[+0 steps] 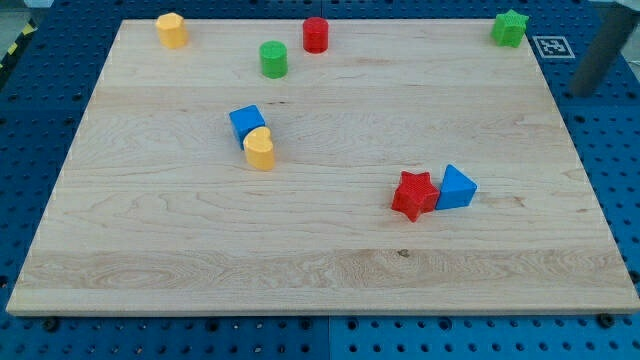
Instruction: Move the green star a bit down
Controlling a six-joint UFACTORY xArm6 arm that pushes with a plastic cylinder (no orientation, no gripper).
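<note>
The green star (510, 28) sits at the board's top right corner, close to the top edge. My rod shows as a dark, blurred bar at the view's far right. My tip (584, 90) is off the wooden board (320, 250), over the blue pegboard, to the right of and below the green star, and apart from it. It touches no block.
A yellow hexagon-like block (172, 30) is at the top left. A red cylinder (316, 34) and a green cylinder (273, 59) are at top centre. A blue cube (247, 122) touches a yellow heart (260, 148). A red star (414, 194) touches a blue triangle (455, 187).
</note>
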